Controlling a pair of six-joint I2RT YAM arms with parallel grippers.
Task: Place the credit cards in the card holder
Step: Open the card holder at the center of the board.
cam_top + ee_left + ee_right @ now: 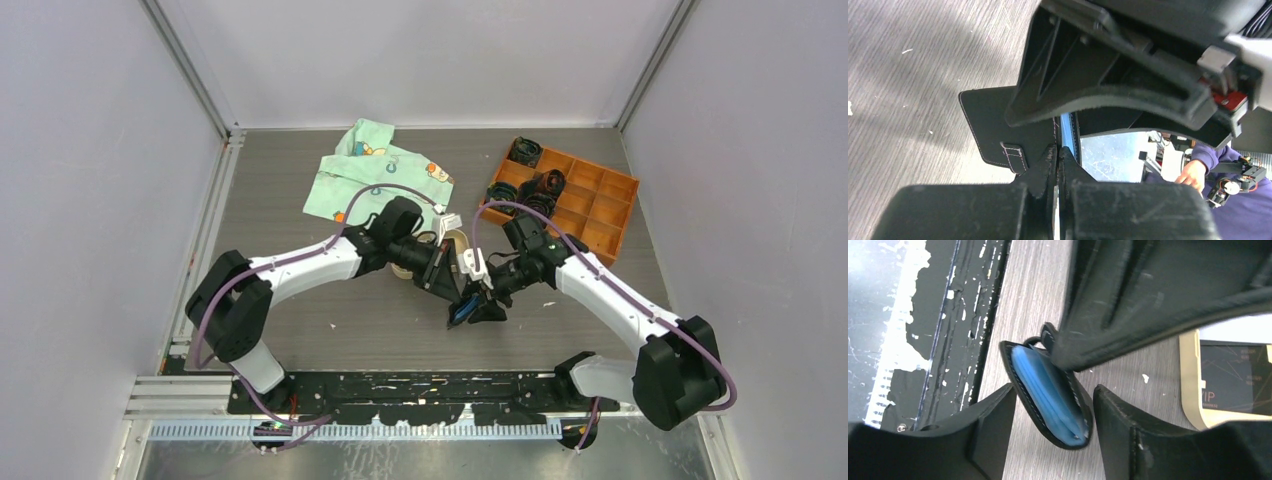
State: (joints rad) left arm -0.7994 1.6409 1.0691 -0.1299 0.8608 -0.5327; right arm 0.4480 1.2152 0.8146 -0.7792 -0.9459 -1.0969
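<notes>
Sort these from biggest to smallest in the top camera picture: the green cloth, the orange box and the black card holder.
Biggest, tied: the green cloth and the orange box look about the same size, so I won't rank them.
Smallest: the card holder, clearly.

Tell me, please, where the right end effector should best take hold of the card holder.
Grip the card holder across its outer faces, coming straight on: its thin edge sits inside the open right end effector, and the left end effector pinches the far end.

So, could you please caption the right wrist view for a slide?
Open right gripper straddles the blue-lined card holder, pinched by the left gripper.
</notes>
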